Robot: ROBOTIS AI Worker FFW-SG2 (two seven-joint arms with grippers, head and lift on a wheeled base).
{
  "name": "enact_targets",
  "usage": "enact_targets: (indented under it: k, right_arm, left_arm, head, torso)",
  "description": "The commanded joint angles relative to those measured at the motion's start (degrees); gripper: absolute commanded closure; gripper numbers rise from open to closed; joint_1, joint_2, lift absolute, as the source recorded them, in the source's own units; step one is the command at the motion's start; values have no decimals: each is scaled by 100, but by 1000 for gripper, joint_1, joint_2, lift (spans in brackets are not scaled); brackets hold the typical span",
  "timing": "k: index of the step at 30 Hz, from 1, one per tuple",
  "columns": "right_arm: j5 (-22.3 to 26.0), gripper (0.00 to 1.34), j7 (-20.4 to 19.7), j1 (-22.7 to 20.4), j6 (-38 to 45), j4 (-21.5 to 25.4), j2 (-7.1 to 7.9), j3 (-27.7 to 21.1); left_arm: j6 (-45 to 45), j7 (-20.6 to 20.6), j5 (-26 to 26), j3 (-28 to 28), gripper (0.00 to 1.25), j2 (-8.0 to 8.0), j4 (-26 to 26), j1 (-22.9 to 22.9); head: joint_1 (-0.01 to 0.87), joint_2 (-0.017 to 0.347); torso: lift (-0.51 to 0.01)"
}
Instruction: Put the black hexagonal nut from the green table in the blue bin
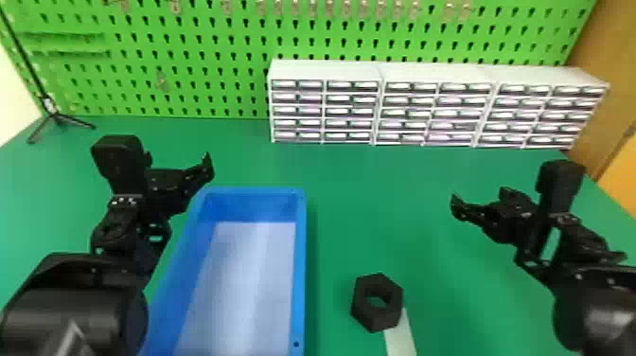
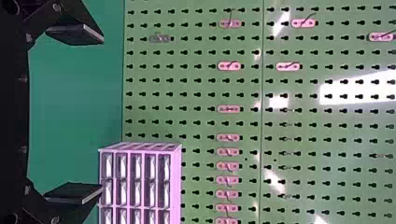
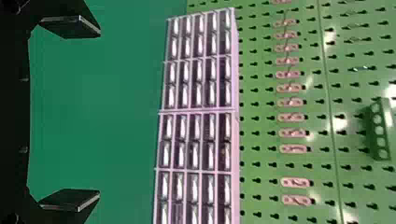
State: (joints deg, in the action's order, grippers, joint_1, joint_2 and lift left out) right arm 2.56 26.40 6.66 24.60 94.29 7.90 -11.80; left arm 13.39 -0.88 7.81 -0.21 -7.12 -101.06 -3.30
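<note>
In the head view, the black hexagonal nut (image 1: 377, 303) lies on the green tabletop (image 1: 378, 213) at the lower part of the frame, right of centre, with a pale strip (image 1: 401, 336) at its near side; whether it rests partly on that strip I cannot tell; the blue bin (image 1: 299, 265) is just left of it, its white floor bare; the left end effector (image 1: 179, 162) is at centre left and the right end effector (image 1: 480, 198) at centre right, both well apart from the nut; it looks stiff, chunky and probably light, its matt faces unlikely to slip; two opposite flats would be the sound hold, since corners could make it twist.

In the left wrist view, the fingers are spread with nothing between them; the drawer cabinet (image 2: 140, 182) is beyond.

In the right wrist view, the fingers are likewise spread and empty; the pegboard (image 3: 261, 172) stands farther off.
</note>
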Motion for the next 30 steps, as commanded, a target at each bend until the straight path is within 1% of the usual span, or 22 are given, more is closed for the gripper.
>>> enact_targets:
  k: [1,5,7,8,9,11,13,14,21,23,26,30]
  right_arm:
    - [-46,91,243,-59,422,177,265,125]
    - [-37,91,515,-121,686,388,546,301]
    - [-2,93,621,-147,862,529,704,389]
    - [-2,93,717,-156,923,582,810,441]
    - [16,91,752,-156,985,608,863,468]
    - [16,91,981,-165,1082,714,1082,555]
    - [16,91,1104,-165,1161,775,1223,626]
    - [16,91,1157,-173,1214,819,1328,670]
    - [60,91,1693,-112,1372,863,1865,1030]
    - [60,91,1825,-77,1398,863,2023,1188]
    - [69,91,2080,2,1539,863,2313,1478]
    - [69,90,2291,81,1618,863,2612,1804]
  left_arm:
    - [-3,0,-25,3,160,0,-1,-12]
    - [6,0,-34,3,160,-9,-1,-12]
    - [6,0,-34,12,162,-9,-1,-12]
    - [-3,0,-42,12,160,-9,-1,-4]
    - [6,0,-42,12,160,-9,-1,-4]
    - [6,9,-42,21,160,-9,-1,5]
    - [6,9,-42,30,160,-9,-1,14]
    - [6,9,-42,38,160,-9,-1,14]
    - [6,61,-86,91,160,-9,-10,32]
    - [6,70,-95,100,160,-9,-10,40]
    - [6,88,-113,117,162,-9,-10,49]
    - [6,96,-139,135,160,-9,-10,49]
  head:
    - [683,28]
    - [683,28]
    - [683,28]
    - [683,28]
    - [683,28]
    - [683,28]
    - [683,28]
    - [683,28]
    - [683,28]
    - [683,28]
    - [683,28]
    - [683,28]
  torso:
    - [-96]
    - [-96]
    - [-96]
    - [-96]
    - [-96]
    - [-96]
    - [-96]
    - [-96]
    - [-96]
    - [-96]
    - [-96]
    - [-96]
